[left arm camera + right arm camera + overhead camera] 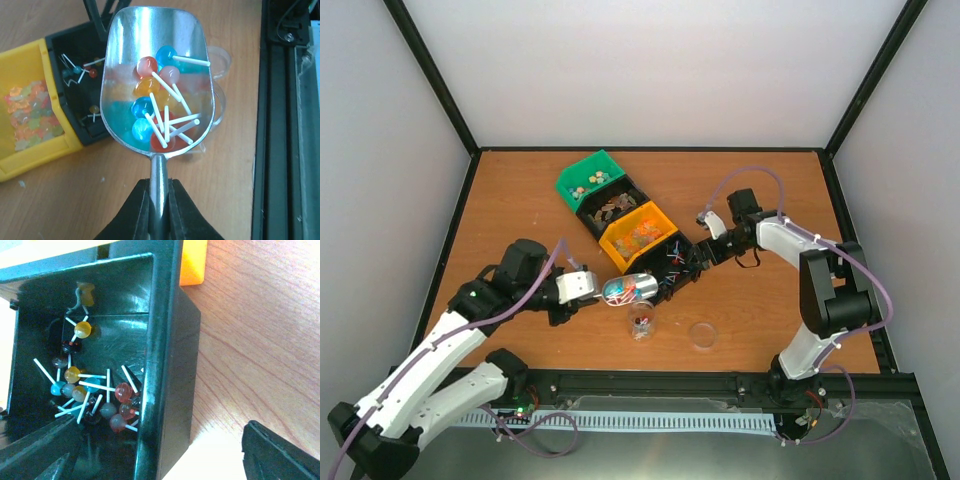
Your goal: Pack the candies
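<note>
Left gripper (159, 195) is pinching the handle of the silver metal scoop (150, 45). I'm holding it so the round stick candies (147, 65) are pooling at the handle end and not spilling before the small clear jar (641, 322) just beside it. Right gripper (701, 251) is standing spread across the wall of the black plastic bin (165, 340), gripping nothing, probably there to steady it, with more candies lying inside.

Left wrist view: the scoop (155, 80) hides most of the jar (219, 106) — only a curved edge shows at its right. Top view: sweets (582, 187) in the green bin (596, 160) are mere specks. Right wrist view, lower right corner — one of the right gripper's fingers (282, 452), cropped.
</note>
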Action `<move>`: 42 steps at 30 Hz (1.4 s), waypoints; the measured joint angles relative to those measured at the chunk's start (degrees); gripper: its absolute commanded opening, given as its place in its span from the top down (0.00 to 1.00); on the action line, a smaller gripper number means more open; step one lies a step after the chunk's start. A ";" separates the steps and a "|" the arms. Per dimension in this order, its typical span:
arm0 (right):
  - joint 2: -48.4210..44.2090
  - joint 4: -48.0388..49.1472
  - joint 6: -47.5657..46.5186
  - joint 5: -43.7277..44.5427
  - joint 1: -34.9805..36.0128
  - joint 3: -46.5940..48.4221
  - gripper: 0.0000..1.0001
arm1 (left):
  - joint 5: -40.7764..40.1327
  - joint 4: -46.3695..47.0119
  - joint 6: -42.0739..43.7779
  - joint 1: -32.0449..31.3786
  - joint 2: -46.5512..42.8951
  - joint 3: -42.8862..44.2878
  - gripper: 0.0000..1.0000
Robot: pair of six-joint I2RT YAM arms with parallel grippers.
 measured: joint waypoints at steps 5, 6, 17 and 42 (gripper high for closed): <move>-0.46 -0.24 -0.11 0.20 0.00 0.04 0.07 | -1.68 -10.88 4.24 0.00 -1.73 4.35 0.99; -0.46 -0.31 -0.09 0.26 0.00 0.13 0.07 | -1.97 -12.50 4.87 0.00 -1.66 5.27 0.99; -0.46 0.15 0.39 0.28 0.00 2.60 0.05 | -4.50 -28.79 11.76 0.02 3.78 14.10 0.99; -0.46 0.74 0.63 -1.07 -2.16 2.60 0.04 | -7.76 -36.17 13.46 0.04 18.53 22.47 0.99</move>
